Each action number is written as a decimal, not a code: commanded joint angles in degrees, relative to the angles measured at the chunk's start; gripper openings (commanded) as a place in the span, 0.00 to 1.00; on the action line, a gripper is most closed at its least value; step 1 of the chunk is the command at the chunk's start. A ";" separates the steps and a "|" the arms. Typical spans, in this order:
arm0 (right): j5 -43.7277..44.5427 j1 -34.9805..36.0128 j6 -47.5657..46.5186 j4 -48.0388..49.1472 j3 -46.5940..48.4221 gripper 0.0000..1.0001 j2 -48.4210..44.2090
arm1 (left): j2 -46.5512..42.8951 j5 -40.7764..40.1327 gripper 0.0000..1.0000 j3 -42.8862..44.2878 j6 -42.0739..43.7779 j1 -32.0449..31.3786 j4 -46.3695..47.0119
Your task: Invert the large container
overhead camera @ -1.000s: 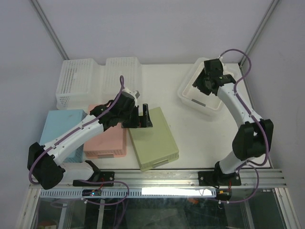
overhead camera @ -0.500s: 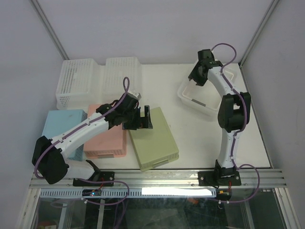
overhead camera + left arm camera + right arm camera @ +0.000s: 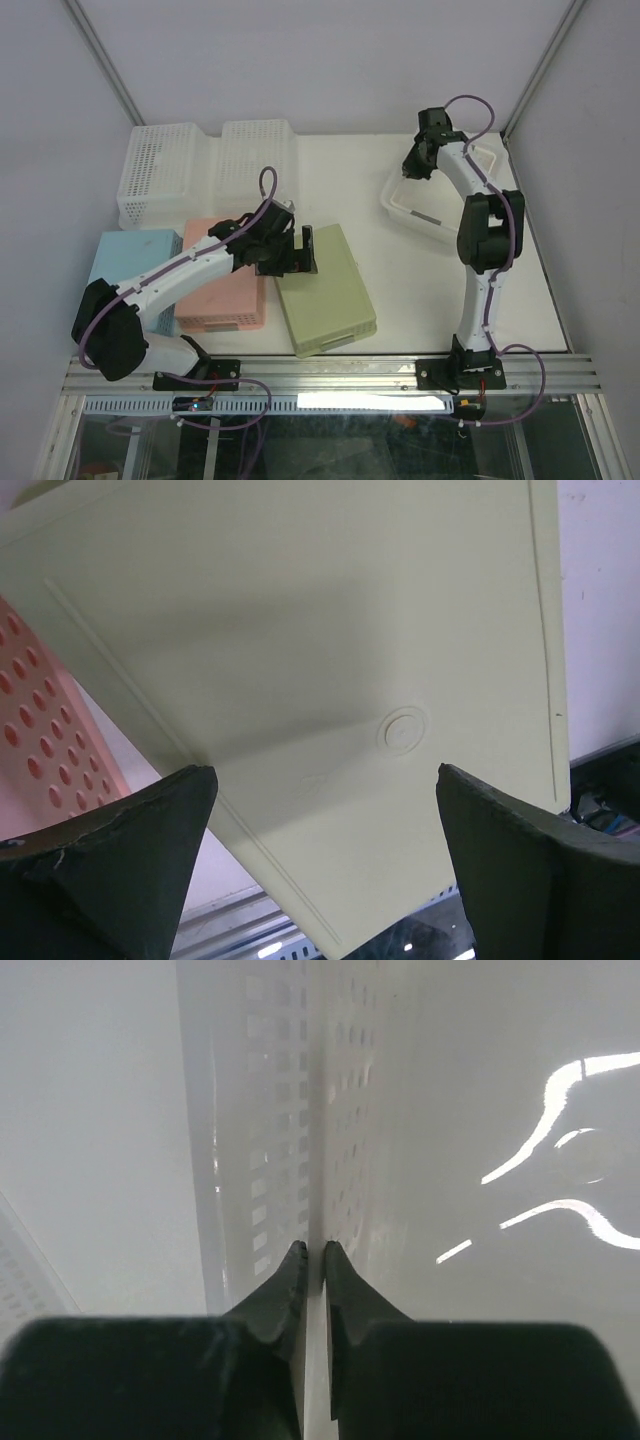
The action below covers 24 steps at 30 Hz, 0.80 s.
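The large container (image 3: 432,207), a translucent whitish tub, sits at the back right of the table. My right gripper (image 3: 418,165) is shut on its rim there. In the right wrist view the gripper (image 3: 312,1250) pinches a thin perforated wall (image 3: 270,1110) between both fingers. My left gripper (image 3: 298,248) is open and empty, hovering over the far-left part of an upturned olive-green tub (image 3: 325,290). In the left wrist view the gripper (image 3: 325,780) is spread wide over the green base (image 3: 300,650).
Two white mesh baskets (image 3: 210,165) stand at the back left. A pink perforated tub (image 3: 225,290) and a light blue tub (image 3: 125,265) lie upturned at the left. The metal rail (image 3: 330,375) runs along the near edge. The right wall (image 3: 590,200) is close to the container.
My right arm has straightened and lowered, gripping the large container on its far left side and drawing it slightly right. My left gripper has shifted a little toward the green tub.
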 commanded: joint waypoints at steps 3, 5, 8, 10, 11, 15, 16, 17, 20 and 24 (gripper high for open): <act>0.94 -3.40 -3.40 0.75 -8.15 0.00 -10.79 | 5.92 -1.83 0.99 0.59 2.64 -0.37 4.89; 1.09 -3.95 -4.03 1.38 -11.03 0.00 -14.83 | 8.16 -2.78 0.99 2.11 3.97 0.16 5.93; 1.74 -4.40 -5.35 1.35 -13.64 0.00 -20.96 | 11.75 -2.97 0.99 3.96 5.89 1.84 7.93; 1.95 -4.68 -6.78 0.31 -14.31 0.00 -24.71 | 14.35 -3.30 0.99 5.27 7.03 3.34 8.64; 2.05 -4.78 -7.28 -0.33 -14.38 0.00 -26.38 | 15.48 -4.13 0.99 6.20 7.74 3.97 8.51; 2.19 -5.30 -9.16 -2.98 -14.06 0.00 -33.22 | 16.37 -7.33 0.99 10.13 11.33 4.80 6.27; 1.87 -5.38 -9.43 -3.43 -13.81 0.00 -34.78 | 15.91 -7.63 0.99 11.15 12.07 4.82 5.49; 1.40 -5.53 -9.71 -3.75 -13.42 0.00 -36.25 | 15.27 -7.75 0.99 12.33 12.68 4.76 4.64; -2.60 -5.48 -10.39 -3.06 -12.95 0.00 -40.64 | 12.86 -7.52 0.99 16.16 13.79 3.79 3.29; -7.19 -5.52 -9.59 -1.55 -13.08 0.00 -45.87 | 14.06 -7.73 0.99 24.37 14.47 0.15 2.61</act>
